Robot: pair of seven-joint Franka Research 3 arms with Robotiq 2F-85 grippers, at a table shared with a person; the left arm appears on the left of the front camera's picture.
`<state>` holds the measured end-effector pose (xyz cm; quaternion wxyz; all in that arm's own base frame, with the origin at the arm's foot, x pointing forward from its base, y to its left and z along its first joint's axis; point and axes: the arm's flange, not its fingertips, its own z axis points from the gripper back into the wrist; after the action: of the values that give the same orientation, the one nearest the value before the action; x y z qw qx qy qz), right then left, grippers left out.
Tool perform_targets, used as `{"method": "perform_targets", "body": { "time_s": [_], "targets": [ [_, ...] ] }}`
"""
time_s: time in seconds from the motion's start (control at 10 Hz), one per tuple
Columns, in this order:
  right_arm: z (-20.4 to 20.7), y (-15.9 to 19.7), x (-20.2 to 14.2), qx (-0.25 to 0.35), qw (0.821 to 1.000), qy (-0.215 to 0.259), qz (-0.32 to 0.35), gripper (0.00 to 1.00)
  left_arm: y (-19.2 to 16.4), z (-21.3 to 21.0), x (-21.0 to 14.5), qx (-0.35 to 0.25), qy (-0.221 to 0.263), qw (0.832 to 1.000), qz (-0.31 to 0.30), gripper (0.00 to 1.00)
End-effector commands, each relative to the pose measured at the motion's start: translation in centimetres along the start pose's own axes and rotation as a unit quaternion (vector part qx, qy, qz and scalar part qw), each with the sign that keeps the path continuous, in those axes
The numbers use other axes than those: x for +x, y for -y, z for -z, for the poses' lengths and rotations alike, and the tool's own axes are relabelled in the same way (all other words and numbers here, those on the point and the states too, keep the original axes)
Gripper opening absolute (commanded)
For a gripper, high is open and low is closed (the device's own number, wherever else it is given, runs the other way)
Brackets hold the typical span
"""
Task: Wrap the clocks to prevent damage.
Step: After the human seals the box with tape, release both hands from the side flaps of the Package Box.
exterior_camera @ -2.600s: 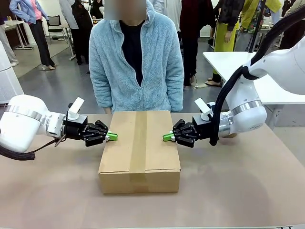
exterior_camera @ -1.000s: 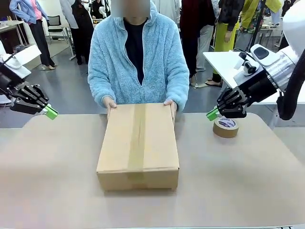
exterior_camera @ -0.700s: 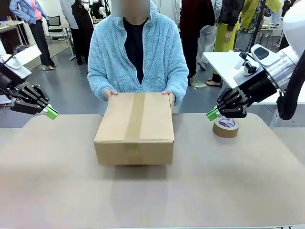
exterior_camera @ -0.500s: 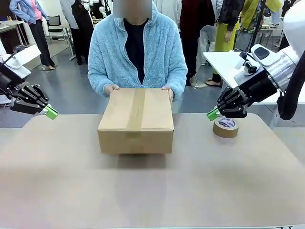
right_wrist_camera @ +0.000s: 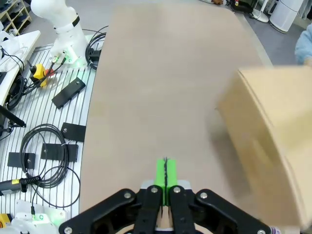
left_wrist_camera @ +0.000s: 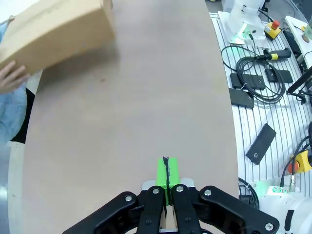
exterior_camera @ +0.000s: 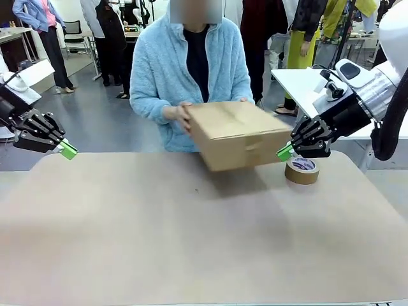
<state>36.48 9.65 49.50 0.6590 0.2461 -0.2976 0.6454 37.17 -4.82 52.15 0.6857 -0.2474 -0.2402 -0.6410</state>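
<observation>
**Carton lifted off the tabletop**

The person's hand (exterior_camera: 182, 115) holds the brown cardboard box (exterior_camera: 239, 134) tilted above the tabletop (exterior_camera: 191, 236); the clocks' bundle cannot be seen. Left end effector (exterior_camera: 69, 151) and right end effector (exterior_camera: 282, 152) are clenched, empty. Front view shows the tape roll (exterior_camera: 301, 170); wrist views show cables.

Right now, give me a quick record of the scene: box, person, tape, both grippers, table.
box: brown cardboard box, taped shut, lifted off the table, tilted, blurred
person: at far side, hand on the box's end
tape: brown roll lying flat near the table's right far corner
left gripper: shut, empty, raised at the left edge
right gripper: shut, empty, raised beside the tape
table: tan top
clocks: none to be seen
</observation>
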Motion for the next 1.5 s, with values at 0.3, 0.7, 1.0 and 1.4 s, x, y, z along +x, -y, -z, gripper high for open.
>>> {"method": "perform_targets", "body": {
  "time_s": [0.3,0.7,1.0,1.4],
  "targets": [
    [0.0,-1.0,0.3,-0.022,1.0,-0.001,-0.003,0.61,-0.1,-0.9,0.8,0.003,-0.001,1.0,0.005,0.6],
    [0.2,-1.0,0.3,-0.019,1.0,-0.001,0.006,1.0,0.5,-0.8,0.8,0.002,0.007,1.0,-0.004,1.0],
    [0.2,-1.0,0.3,-0.016,1.0,-0.002,0.011,1.0,0.4,-0.6,0.7,-0.005,0.014,1.0,-0.008,1.0],
    [0.8,-0.7,0.6,-0.005,1.0,-0.004,0.015,1.0,0.6,-0.8,0.7,-0.004,0.015,1.0,-0.009,1.0]
  ]
}}
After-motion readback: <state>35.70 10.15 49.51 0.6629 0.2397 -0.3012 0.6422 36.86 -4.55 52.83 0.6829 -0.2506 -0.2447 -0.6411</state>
